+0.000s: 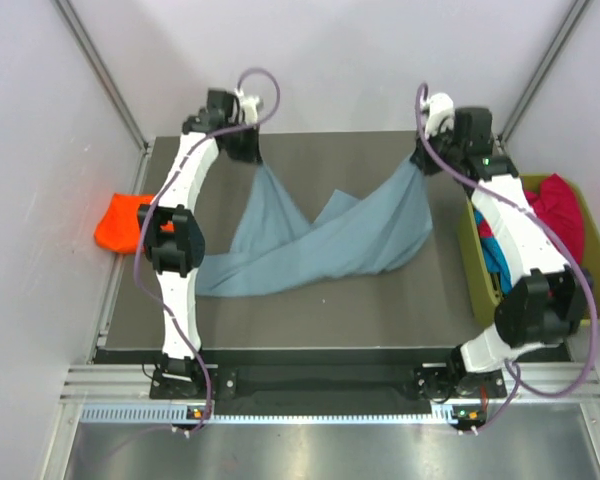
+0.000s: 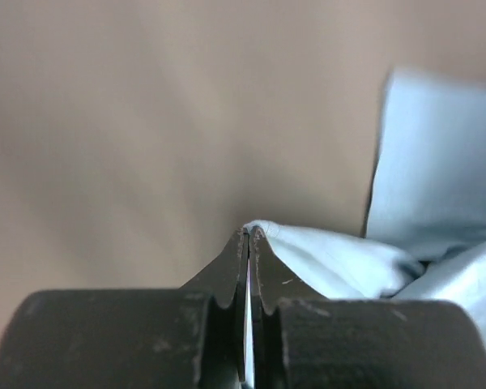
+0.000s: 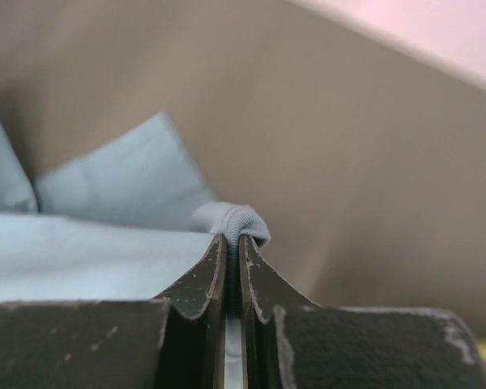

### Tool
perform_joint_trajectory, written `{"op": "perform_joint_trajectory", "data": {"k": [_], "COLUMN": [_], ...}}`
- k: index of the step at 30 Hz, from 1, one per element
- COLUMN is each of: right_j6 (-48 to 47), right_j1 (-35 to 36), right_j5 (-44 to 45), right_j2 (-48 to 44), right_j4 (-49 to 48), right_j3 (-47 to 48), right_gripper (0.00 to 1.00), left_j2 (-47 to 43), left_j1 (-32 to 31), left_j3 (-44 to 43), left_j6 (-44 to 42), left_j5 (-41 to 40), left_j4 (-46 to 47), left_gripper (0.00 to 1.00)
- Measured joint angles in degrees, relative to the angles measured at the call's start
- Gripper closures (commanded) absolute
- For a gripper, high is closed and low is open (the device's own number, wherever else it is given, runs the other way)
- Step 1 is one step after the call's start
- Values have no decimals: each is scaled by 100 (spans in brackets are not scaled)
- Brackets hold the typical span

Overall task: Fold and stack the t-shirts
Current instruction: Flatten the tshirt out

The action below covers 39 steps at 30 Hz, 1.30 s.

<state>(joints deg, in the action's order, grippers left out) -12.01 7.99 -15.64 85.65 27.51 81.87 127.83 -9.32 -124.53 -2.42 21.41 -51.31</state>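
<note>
Grey-blue t-shirt (image 1: 320, 240), one, in left gripper (image 2: 248, 237), right gripper (image 3: 233, 241); orange t-shirt (image 1: 118, 222), one

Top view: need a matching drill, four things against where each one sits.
Things:
1. grey-blue t-shirt
2. orange t-shirt
3. green bin
4. crimson t-shirt

Places:
A. beside the left edge of the table
B. beside the table's right edge
C. inside the bin
D. pinched by the left gripper and the right gripper, draped onto the table

Pairs: 1-D, 2-A, 3-B, 4-C
</note>
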Motion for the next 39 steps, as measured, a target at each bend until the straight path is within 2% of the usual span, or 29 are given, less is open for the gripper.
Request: {"op": "perform_joint_trajectory", "data": {"k": [4,8,12,15,16,17,19,21,24,28,35,39], "right_j6": [-85,-177,-199,-199,-203,-216,-271,-326,-354,-345,-223,144], "right_j1": [-181,-229,-179,-46,44,140,348,514,599,597,568,533], "right_j5": [282,289,-85,-420,-514,-612,-846,-1005,-1088,-1003,-931,-1058], "right_j2": [905,1102,686,-57,-308,-496,-697,-691,-452,337,2747,3936], "right_j4": [-210,-238,-94,26,94,212,444,702,957,957,555,328], "right_j3": [1434,2149,1921,898,490,133,-444,-852,-981,-177,2540,3447], "right_gripper": [100,100,100,100,97,83,67,59,54,54,55,57], "left_j2": [-273,-1204,-2326,-2942,-3095,-3213,-3320,-3292,-3084,-2914,-2887,-2887], "left_j1": [22,20,13,13,13,13,13,13,13,15,17,17], "left_j3": [-1316,-1296,-461,160,387,614,1016,1261,1335,1333,1340,1421], "left_j6": [-140,-358,-540,-627,-660,-691,-761,-824,-855,-822,-588,-544], "left_j5": [-251,-411,-409,-332,-289,-278,-280,-289,-332,-334,-302,-286], "left_j4": [192,326,262,-66,-208,-302,-518,-741,-1058,-1091,-1036,-1010], "left_gripper": [100,100,100,100,100,100,100,100,100,100,100,100]}}
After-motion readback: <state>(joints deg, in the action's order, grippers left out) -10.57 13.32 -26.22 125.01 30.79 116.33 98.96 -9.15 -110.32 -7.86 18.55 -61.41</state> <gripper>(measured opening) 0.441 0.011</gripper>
